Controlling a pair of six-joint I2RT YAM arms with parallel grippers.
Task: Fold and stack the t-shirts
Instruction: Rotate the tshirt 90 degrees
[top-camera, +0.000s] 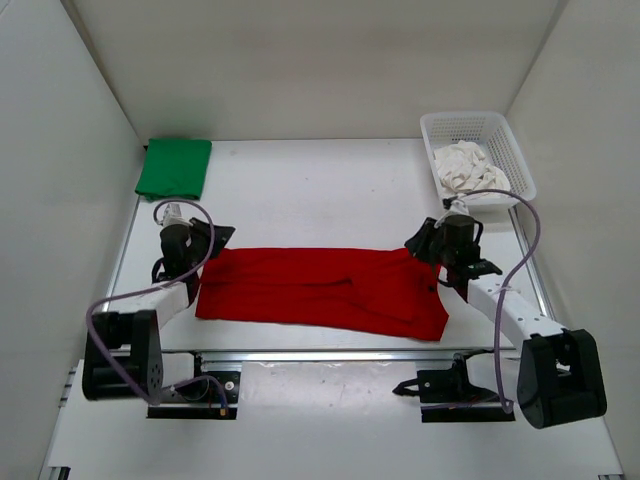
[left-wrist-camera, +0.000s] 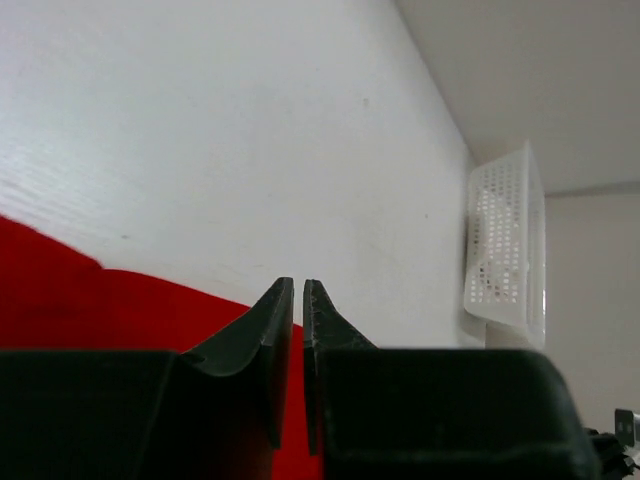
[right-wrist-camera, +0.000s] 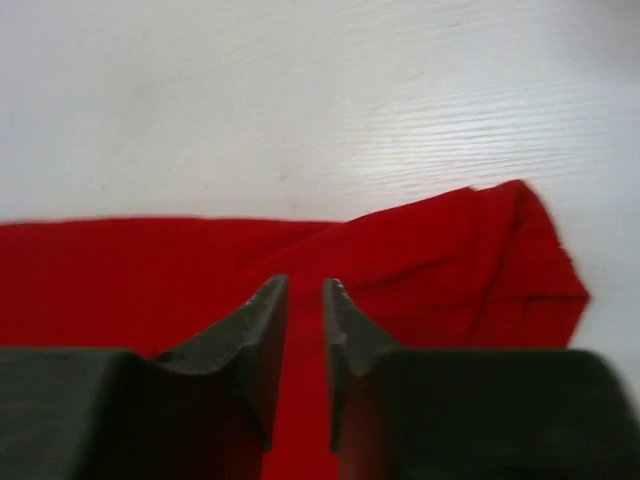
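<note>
The red t-shirt (top-camera: 320, 290) lies folded into a long strip across the middle of the table. My left gripper (top-camera: 215, 240) hovers at its left end, with the jaws a narrow slit apart (left-wrist-camera: 298, 282) and nothing between them; red cloth (left-wrist-camera: 90, 300) lies below. My right gripper (top-camera: 416, 242) is over the strip's right end, jaws open (right-wrist-camera: 305, 283) above the red cloth (right-wrist-camera: 150, 270), gripping nothing. The green t-shirt (top-camera: 174, 167) sits folded at the back left. The off-white t-shirt (top-camera: 465, 168) lies crumpled in the basket.
A white plastic mesh basket (top-camera: 510, 150) stands at the back right corner and also shows in the left wrist view as the basket (left-wrist-camera: 505, 240). White walls enclose the table on three sides. Both arm bases and their cables sit along the near edge.
</note>
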